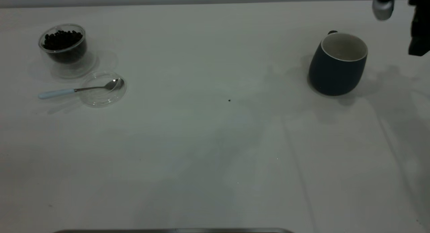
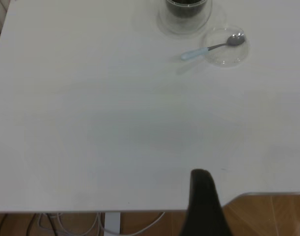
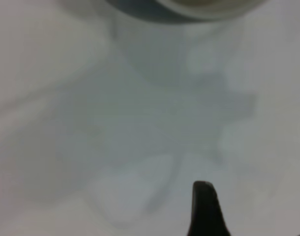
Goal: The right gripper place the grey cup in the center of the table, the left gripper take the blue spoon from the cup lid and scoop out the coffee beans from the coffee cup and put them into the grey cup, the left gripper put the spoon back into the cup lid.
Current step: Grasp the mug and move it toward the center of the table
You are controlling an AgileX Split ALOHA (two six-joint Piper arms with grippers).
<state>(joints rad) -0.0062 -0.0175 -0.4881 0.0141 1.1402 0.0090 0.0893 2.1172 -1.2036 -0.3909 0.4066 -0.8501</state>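
Note:
The grey cup (image 1: 338,63) stands upright at the table's right side, white inside, its handle turned to the far side. My right gripper (image 1: 419,41) hangs just right of it and a little above; in the right wrist view only one black part of it (image 3: 206,209) shows, with the grey cup's rim (image 3: 189,7) ahead. At the far left stands the coffee cup (image 1: 62,43), filled with coffee beans (image 1: 62,38). Beside it lies the cup lid (image 1: 102,89), and the blue spoon (image 1: 77,90) rests with its bowl in the lid. My left gripper (image 2: 204,196) is far from the spoon (image 2: 213,46), over the table's edge.
The white table (image 1: 215,152) has a tiny dark speck (image 1: 229,100) near its middle. A grey strip (image 1: 174,230) runs along the near edge. Wooden floor (image 2: 267,216) and cables (image 2: 91,223) show beyond the table's edge in the left wrist view.

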